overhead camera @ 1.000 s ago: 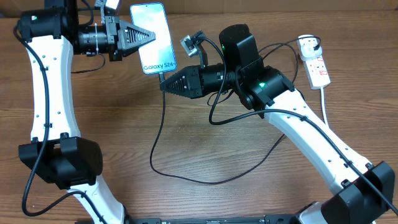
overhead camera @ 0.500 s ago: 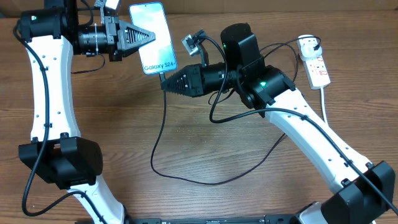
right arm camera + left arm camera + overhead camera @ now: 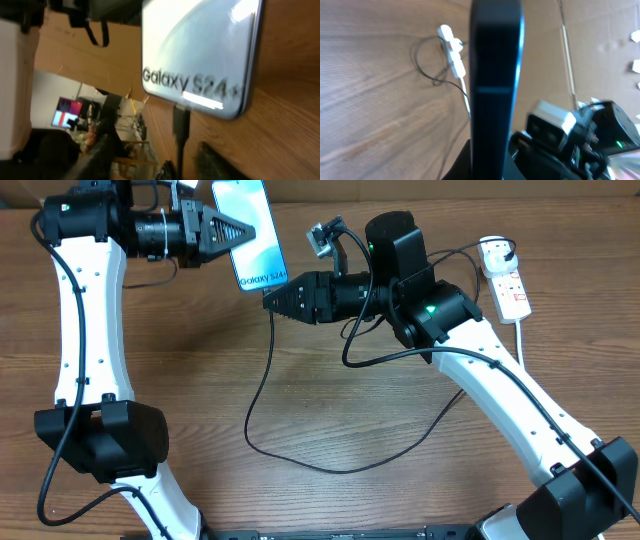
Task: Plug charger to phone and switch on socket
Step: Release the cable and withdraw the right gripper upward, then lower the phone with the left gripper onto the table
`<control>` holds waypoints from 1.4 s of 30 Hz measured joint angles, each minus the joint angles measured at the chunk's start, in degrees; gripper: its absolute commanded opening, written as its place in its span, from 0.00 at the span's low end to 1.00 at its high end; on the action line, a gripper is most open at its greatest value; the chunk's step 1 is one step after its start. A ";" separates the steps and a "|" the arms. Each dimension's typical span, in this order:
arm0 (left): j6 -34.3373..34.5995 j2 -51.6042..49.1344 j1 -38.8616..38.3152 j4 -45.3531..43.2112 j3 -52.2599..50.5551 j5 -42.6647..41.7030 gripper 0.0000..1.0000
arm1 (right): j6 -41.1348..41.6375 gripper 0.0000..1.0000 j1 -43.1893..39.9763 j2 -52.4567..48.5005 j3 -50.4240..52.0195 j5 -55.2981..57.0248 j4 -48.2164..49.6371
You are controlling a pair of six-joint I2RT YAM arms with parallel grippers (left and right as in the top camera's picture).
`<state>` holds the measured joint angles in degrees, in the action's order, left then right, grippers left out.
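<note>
**Left gripper (image 3: pixel 232 232):** It is clamping the phone (image 3: pixel 262 248). Its closed fingers are overlapping one long edge and reaching onto the light screen. The phone is sitting tilted in that grip, with its "Galaxy S24" end pointing toward the right gripper (image 3: pixel 268 297). In the left wrist view the phone is appearing edge-on, directly ahead of the fingers. Its lower end is held clear of the table (image 3: pixel 180 390).

**Right gripper:** Its fingers (image 3: pixel 95 160) are standing apart and gripping nothing. Its tips are sitting just short of the phone's lettered end. The charger (image 3: pixel 248 432) is running between the two fingers, apparently touching neither, though the wrist view is blurred. Its black connector tip (image 3: pixel 181 122) is sitting seated in the phone's short edge, just ahead of the tips.

**Charger run:** From the connector the black cable is dropping away from the right gripper toward the robot's base side. It is looping across the table and then rising behind that gripper alongside its arm.

**Socket (image 3: pixel 512 290):** It is lying flat on the table well behind the right gripper, beyond the arm's wrist. The black cable is arriving at its far end, and a thick white cord (image 3: pixel 522 345) is trailing off its near end. Its switches are showing too small to tell their positions.
</note>
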<state>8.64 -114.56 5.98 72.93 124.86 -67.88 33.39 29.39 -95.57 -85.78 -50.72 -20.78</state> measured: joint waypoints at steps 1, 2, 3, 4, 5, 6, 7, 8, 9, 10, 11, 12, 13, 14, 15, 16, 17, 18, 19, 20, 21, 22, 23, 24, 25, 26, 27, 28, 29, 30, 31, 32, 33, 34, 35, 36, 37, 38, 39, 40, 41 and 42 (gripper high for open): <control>0.94 0.00 0.00 -0.96 0.00 0.61 0.04 | 0.09 0.81 -0.02 -0.02 -0.02 0.11 -0.26; 2.03 0.00 0.00 -1.84 0.00 1.38 0.04 | -0.04 0.84 -0.04 -0.02 -0.09 0.55 -0.94; 3.21 0.00 0.00 -2.78 0.00 2.14 0.04 | 0.00 0.86 -0.07 -0.02 -0.13 1.07 -1.86; 4.02 0.00 0.00 -3.41 0.00 2.73 0.04 | -0.11 0.88 -0.04 -0.02 -0.20 2.58 -3.43; 4.90 0.00 0.00 -4.00 0.00 3.23 0.04 | -0.11 0.89 -0.04 -0.02 -0.20 4.50 -5.40; 5.55 0.00 0.00 -4.37 0.00 3.74 0.04 | -0.20 0.91 -0.04 -0.02 -0.20 6.71 -7.30; 6.10 0.00 0.00 -4.61 0.00 4.13 0.04 | -0.07 0.92 -0.04 -0.07 -0.20 9.46 -9.35; 6.49 0.00 0.00 -4.87 0.00 4.48 0.04 | -0.13 0.93 -0.04 -0.09 -0.20 11.69 -10.84; 6.93 0.00 0.00 -4.94 0.00 4.98 0.04 | -0.09 0.94 -0.07 -0.13 -0.20 15.02 -12.59; 7.45 0.00 0.00 -4.90 0.00 5.51 0.04 | -0.13 0.95 -0.07 -0.15 -0.20 17.73 -13.68; 7.72 0.00 0.00 -4.90 0.00 6.05 0.04 | -0.13 0.96 -0.04 -0.17 -0.20 20.55 -14.56; 8.02 0.00 0.00 -4.87 0.00 6.80 0.04 | -0.13 0.97 -0.07 -0.20 -0.20 22.86 -15.15; 8.22 0.00 0.00 -4.83 0.00 7.43 0.04 | -0.20 0.98 -0.07 -0.20 -0.20 24.70 -15.50; 8.41 0.00 0.00 -4.68 0.00 8.09 0.04 | -0.17 0.99 -0.09 -0.20 -0.20 26.88 -15.63; 8.52 0.00 0.00 -4.35 0.00 8.74 0.04 | -0.15 1.00 -0.11 -0.20 -0.20 28.74 -15.72; 8.63 0.00 0.00 -3.91 0.00 9.42 0.04 | -0.15 1.00 -0.15 -0.20 -0.20 30.12 -15.74; 8.63 -0.02 0.00 -3.67 0.00 9.90 0.04 | -0.17 1.00 -0.22 -0.20 -0.20 31.39 -15.74; 8.59 -0.11 0.00 -3.56 0.00 10.27 0.04 | -0.17 1.00 -0.37 -0.20 -0.20 32.30 -15.82; 8.59 -0.26 0.00 -3.37 0.00 10.78 0.04 | -0.17 1.00 -0.66 -0.20 -0.20 33.07 -15.91; 8.59 -0.48 0.00 -3.08 0.00 11.37 0.04 | -0.17 1.00 -1.18 -0.20 -0.20 33.73 -16.06; 8.57 -0.81 0.00 -2.73 0.00 11.96 0.04 | -0.20 1.00 -1.70 -0.20 -0.20 34.21 -16.26; 8.57 -1.31 0.00 -2.43 0.00 12.72 0.04 | -0.17 1.00 -2.62 -0.20 -0.20 34.67 -16.55; 8.52 -1.73 -0.02 -2.27 0.00 13.11 0.04 | -0.20 1.00 -3.34 -0.20 -0.20 34.93 -16.85; 8.15 -2.47 -0.28 -2.23 0.00 13.66 0.04 | -0.20 1.00 -4.31 -0.20 -0.20 35.30 -17.62; 7.85 -3.02 -0.33 -2.25 0.00 14.01 0.04 | -0.15 1.00 -5.07 -0.20 -0.20 35.52 -17.92; 7.34 -3.78 -0.48 -2.27 0.00 14.43 0.04 | -0.17 1.00 -6.14 -0.20 -0.20 35.71 -18.82; 6.88 -4.46 -0.70 -2.27 0.00 14.82 0.04 | -0.20 1.00 -7.04 -0.20 -0.20 35.82 -19.58; 6.25 -5.16 -1.07 -2.27 0.00 15.15 0.04 | -0.15 1.00 -7.87 -0.20 -0.20 35.93 -20.28; 5.79 -5.77 -1.46 -2.34 0.00 15.43 0.04 | -0.20 1.00 -8.98 -0.20 -0.20 35.89 -21.11; 5.40 -6.49 -1.99 -2.51 0.00 15.82 0.04 | -0.17 1.00 -9.70 -0.20 -0.20 35.89 -21.64; 5.03 -7.10 -2.54 -2.75 0.00 16.17 0.04 | -0.17 1.00 -10.62 -0.20 -0.20 35.87 -22.27; 4.72 -7.58 -3.19 -3.06 0.00 16.68 0.04 | -0.17 1.00 -11.41 -0.20 -0.20 35.82 -22.73; 4.61 -8.04 -3.89 -3.34 0.00 17.42 0.04 | -0.17 1.00 -12.24 -0.20 -0.20 35.74 -23.08; 4.48 -8.50 -4.74 -3.61 0.00 18.32 0.04 | -0.17 1.00 -12.83 -0.20 -0.20 35.69 -23.43; 4.48 -8.87 -5.46 -3.78 0.00 19.21 0.04 | -0.15 1.00 -13.53 -0.20 -0.20 35.69 -23.85; 4.50 -9.25 -6.29 -3.82 0.00 20.09 0.04 | -0.17 1.00 -14.08 -0.20 -0.20 35.69 -24.11; 4.48 -9.86 -7.48 -3.85 0.00 21.00 0.04 | -0.17 1.00 -14.88 -0.20 -0.20 35.69 -24.41; 4.48 -9.99 -7.72 -3.87 0.00 21.18 0.04 | -0.20 1.00 -15.06 -0.20 -0.20 35.69 -24.44; 4.48 -10.47 -8.50 -3.91 0.00 21.53 0.04 | -0.17 1.00 -15.50 -0.20 -0.20 35.67 -24.50; 4.48 -10.91 -9.01 -3.96 0.00 21.68 0.04 | -0.17 1.00 -15.85 -0.20 -0.20 35.69 -24.70; 4.48 -11.56 -9.73 -4.11 0.00 21.88 0.05 | -0.17 1.00 -16.15 -0.20 -0.20 35.69 -24.85; 4.48 -12.17 -10.32 -4.46 0.00 22.12 0.04 | -0.17 1.00 -16.35 -0.20 -0.20 35.67 -25.03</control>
<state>13.13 -126.74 -4.34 68.47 124.86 -45.76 33.21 13.04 -95.77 -85.97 -15.05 -45.80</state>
